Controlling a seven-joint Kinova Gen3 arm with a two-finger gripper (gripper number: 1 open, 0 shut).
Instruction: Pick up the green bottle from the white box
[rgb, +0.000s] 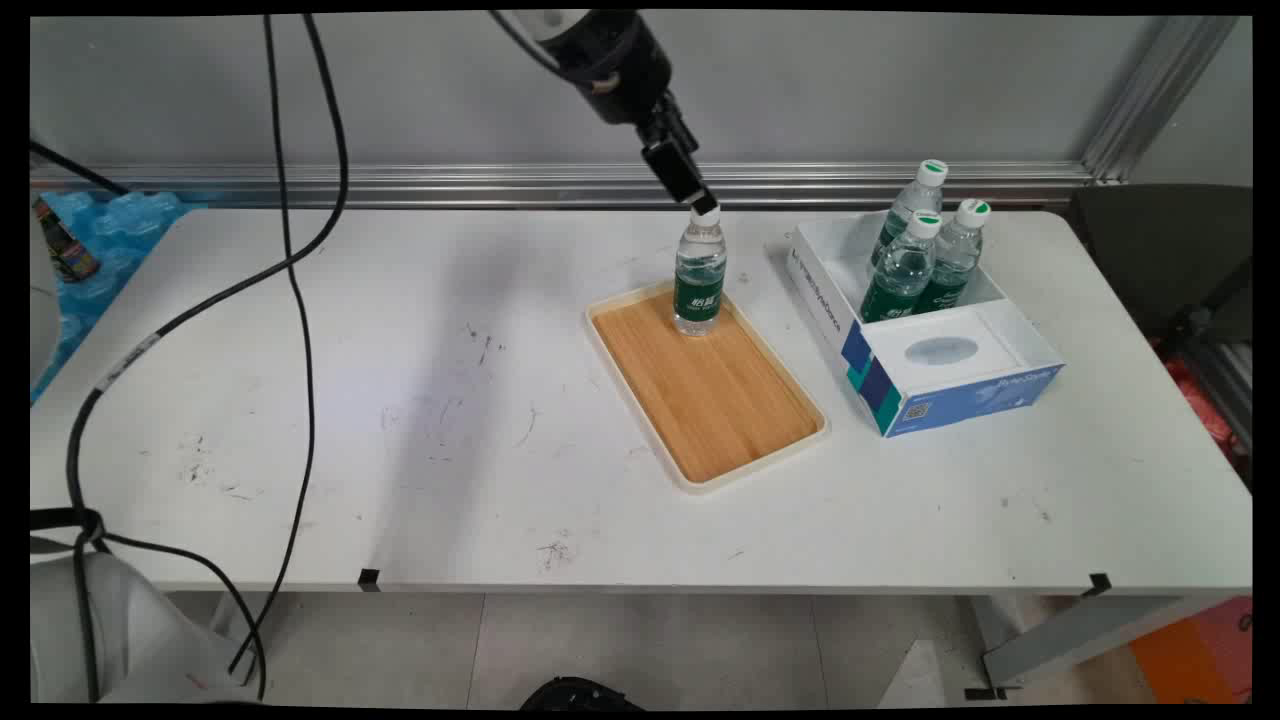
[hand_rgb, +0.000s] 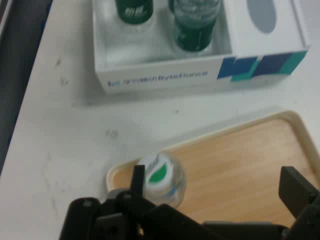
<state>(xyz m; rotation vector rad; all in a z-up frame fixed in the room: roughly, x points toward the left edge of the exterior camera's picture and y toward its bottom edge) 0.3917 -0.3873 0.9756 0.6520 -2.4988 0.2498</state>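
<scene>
Wooden tray (rgb: 712, 390) up front, a green-labelled water bottle (rgb: 699, 275) upright at its far end. Gripper (hand_rgb: 215, 185) fingers spread wide beside the cap (hand_rgb: 159, 174). "ByteDance" box (hand_rgb: 165, 77) holds three more bottles (rgb: 915, 260).

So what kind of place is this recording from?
Most likely a robotics lab or test bench. A scuffed white table is edged by an aluminium frame rail, loose black cables hang over it, and the hand hangs at a staged water bottle on a wooden tray.
</scene>
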